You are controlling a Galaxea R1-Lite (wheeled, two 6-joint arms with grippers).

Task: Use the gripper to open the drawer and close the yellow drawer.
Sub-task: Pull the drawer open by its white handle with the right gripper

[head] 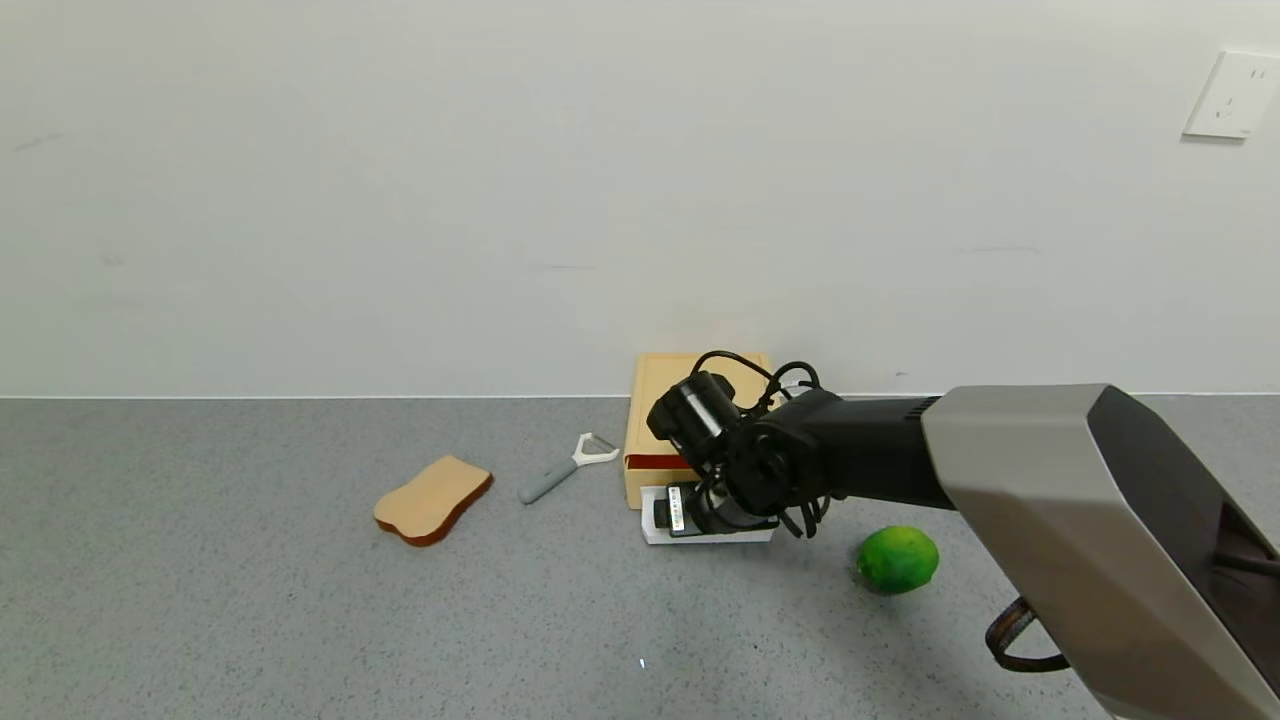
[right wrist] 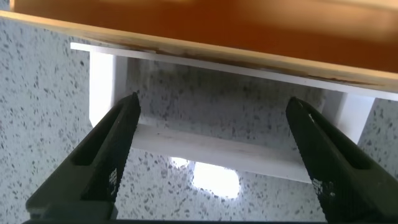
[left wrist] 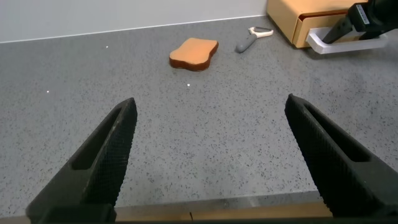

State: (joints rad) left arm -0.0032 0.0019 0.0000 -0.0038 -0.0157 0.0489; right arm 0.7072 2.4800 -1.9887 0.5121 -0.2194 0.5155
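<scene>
The pale yellow-tan drawer (head: pixel 655 400) stands against the back wall, its white loop handle (head: pixel 655 530) towards me. My right gripper (head: pixel 690 515) hangs over the handle, pointing down. In the right wrist view the gripper (right wrist: pixel 211 118) is open, its fingers (right wrist: pixel 109 155) spread wide on either side of the handle bar (right wrist: pixel 217 152), with the drawer front (right wrist: pixel 249 31) just beyond. My left gripper (left wrist: pixel 211 115) is open and empty over bare counter, far from the drawer (left wrist: pixel 292 15); the arm does not show in the head view.
A tan bread slice (head: pixel 432 498) and a grey peeler (head: pixel 565 468) lie left of the drawer. A green lime (head: pixel 897 560) sits to its right, near my right arm. A wall socket (head: pixel 1228 95) is at the upper right.
</scene>
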